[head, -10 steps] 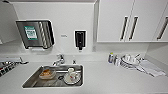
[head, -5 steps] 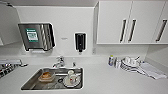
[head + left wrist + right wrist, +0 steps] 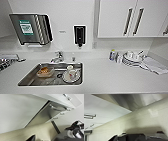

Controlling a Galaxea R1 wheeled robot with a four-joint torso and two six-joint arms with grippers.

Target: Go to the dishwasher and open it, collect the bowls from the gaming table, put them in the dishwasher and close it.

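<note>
White counter (image 3: 112, 75) and white cabinets (image 3: 117, 18) are seen, a steel-grey sink (image 3: 30, 78), a black wall dispenser (image 3: 80, 35), a green-labelled silver towel box (image 3: 31, 28).

Head camera looks down on the sink (image 3: 30, 80); both wrist cameras face nearby cabinet fronts (image 3: 18, 112).

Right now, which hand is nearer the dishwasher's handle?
Left, probably. The left hand points up at the dishwasher handle from low in front; the right hand sits low beside the steel front. Neither touches it.
</note>
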